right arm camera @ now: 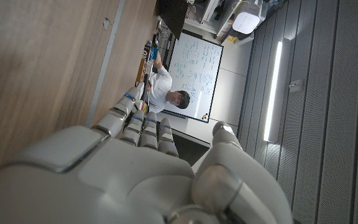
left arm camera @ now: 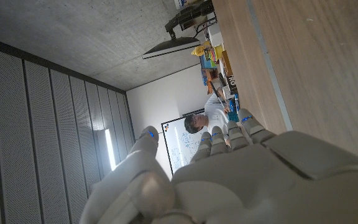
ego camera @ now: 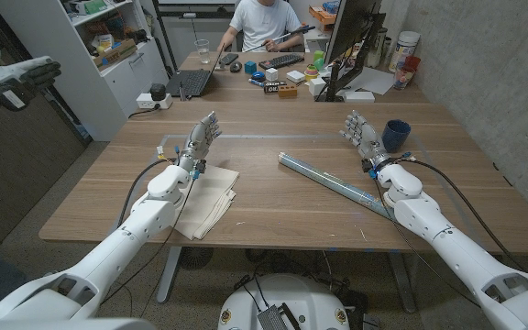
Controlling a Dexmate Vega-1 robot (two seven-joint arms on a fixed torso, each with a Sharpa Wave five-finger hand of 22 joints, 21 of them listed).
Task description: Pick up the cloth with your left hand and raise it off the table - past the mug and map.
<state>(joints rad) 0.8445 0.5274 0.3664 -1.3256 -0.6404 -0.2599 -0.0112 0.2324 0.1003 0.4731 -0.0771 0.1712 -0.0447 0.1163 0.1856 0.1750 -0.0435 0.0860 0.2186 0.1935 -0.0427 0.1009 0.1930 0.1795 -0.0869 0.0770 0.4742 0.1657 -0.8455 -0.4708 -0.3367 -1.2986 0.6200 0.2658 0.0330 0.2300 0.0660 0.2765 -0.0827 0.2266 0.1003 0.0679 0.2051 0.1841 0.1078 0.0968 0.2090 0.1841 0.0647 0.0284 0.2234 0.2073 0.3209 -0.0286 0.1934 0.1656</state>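
Observation:
A beige folded cloth [ego camera: 207, 203] lies on the wooden table [ego camera: 273, 124] near its front left. My left hand [ego camera: 201, 139] stands just beyond the cloth's far edge, fingers apart and pointing away, holding nothing; its palm shows in the left wrist view [left arm camera: 241, 174]. A dark blue mug [ego camera: 395, 135] stands at the right. A long folded map [ego camera: 333, 183] lies slantwise across the right half. My right hand [ego camera: 360, 131] stands between the map's far end and the mug, fingers apart and empty, its palm also in the right wrist view [right arm camera: 135, 174].
A person [ego camera: 262, 23] sits at a second table [ego camera: 246, 87] behind, with a laptop [ego camera: 191, 82], keyboard and monitor [ego camera: 351, 41]. A gloved hand [ego camera: 16, 78] reaches in at the far left. Shelves [ego camera: 108, 46] stand at the back left. Cables run along both arms.

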